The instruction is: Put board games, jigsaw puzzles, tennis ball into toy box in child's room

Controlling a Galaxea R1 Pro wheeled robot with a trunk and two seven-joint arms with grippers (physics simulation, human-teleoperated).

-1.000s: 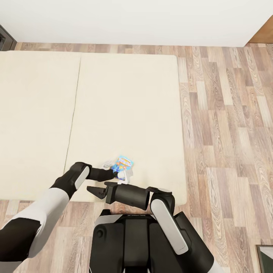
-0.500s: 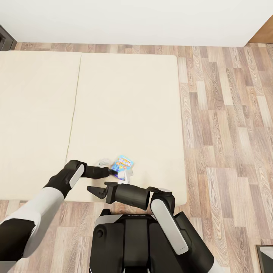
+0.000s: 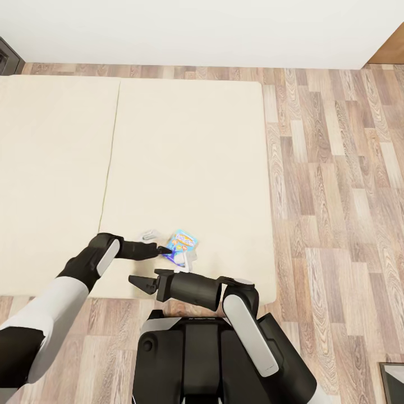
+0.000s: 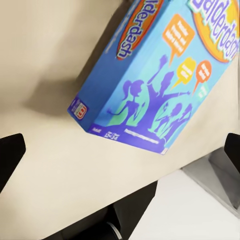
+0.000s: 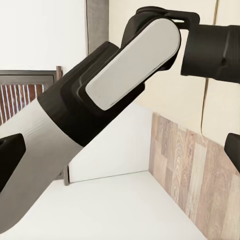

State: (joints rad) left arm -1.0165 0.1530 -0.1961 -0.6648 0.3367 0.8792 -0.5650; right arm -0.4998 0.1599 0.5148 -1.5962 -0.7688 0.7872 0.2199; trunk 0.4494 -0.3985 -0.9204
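Note:
A small blue board game (image 3: 183, 244) lies flat on the bed (image 3: 185, 151), close to the mattress's near edge. In the left wrist view the same board game (image 4: 150, 75) is lettered Balderdash and rests on the beige mattress. My left gripper (image 3: 164, 251) sits at the box's left edge. It is open, with both fingertips (image 4: 10, 155) spread wide and nothing between them. My right gripper (image 3: 136, 280) hovers open over the bed's near edge, just in front of the left forearm (image 5: 125, 65). A pale white-grey piece (image 3: 191, 259) shows at the box's near side; what it is I cannot tell.
The beige two-part mattress has a seam (image 3: 109, 163) down its left half. Wood floor (image 3: 336, 196) runs along the bed's right side and in front of it. A white wall (image 3: 196, 28) closes the far side, with a dark headboard corner (image 3: 7, 56) at far left.
My left arm has drawn back to the left, its elbow moving furthest, while the gripper stays at the blue box. The box and the right arm have barely moved.

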